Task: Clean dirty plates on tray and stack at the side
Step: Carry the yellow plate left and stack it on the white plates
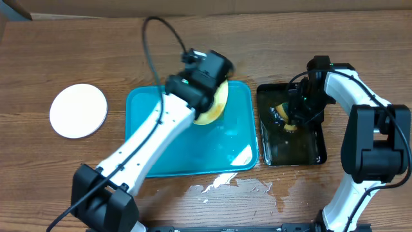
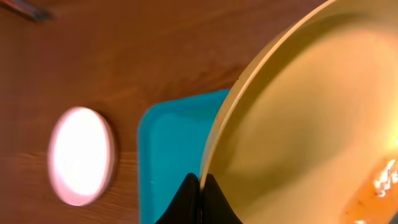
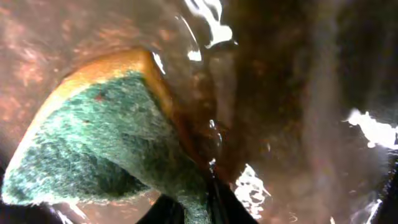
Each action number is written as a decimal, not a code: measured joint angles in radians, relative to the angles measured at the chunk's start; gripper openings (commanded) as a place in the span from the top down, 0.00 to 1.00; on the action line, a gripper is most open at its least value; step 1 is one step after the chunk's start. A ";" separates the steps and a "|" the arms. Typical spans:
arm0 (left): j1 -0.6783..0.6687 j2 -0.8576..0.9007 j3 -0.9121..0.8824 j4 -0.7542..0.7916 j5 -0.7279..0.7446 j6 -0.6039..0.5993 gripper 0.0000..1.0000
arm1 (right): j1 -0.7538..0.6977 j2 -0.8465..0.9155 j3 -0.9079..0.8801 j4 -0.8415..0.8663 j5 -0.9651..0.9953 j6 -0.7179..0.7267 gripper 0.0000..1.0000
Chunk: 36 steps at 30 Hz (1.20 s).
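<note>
My left gripper [image 2: 200, 186] is shut on the rim of the pale yellow plate [image 2: 311, 118] and holds it tilted over the turquoise tray [image 1: 225, 142]. In the overhead view the plate [image 1: 215, 106] shows under the left wrist. A brown smear shows at its lower right in the left wrist view. A white plate [image 1: 78, 110] lies on the table to the left of the tray, also in the left wrist view [image 2: 81, 155]. My right gripper [image 3: 199, 202] is shut on a yellow and green sponge [image 3: 106, 137] in the wet black tray [image 1: 309, 151].
The black tray holds brownish water. Spilled water [image 1: 232, 183] lies on the table in front of both trays. A black cable [image 1: 158, 38] arcs over the table behind the turquoise tray.
</note>
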 measured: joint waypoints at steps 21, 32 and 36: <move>-0.344 0.000 0.000 -0.071 -0.534 -0.103 0.96 | 0.005 -0.015 -0.007 0.009 0.123 0.042 0.00; -0.284 0.001 0.000 -0.082 -0.426 -0.183 0.96 | 0.004 -0.015 -0.007 0.010 0.123 0.042 0.00; -0.189 0.001 0.000 -0.080 -0.323 -0.187 0.96 | 0.005 -0.015 -0.007 0.012 0.123 0.043 0.00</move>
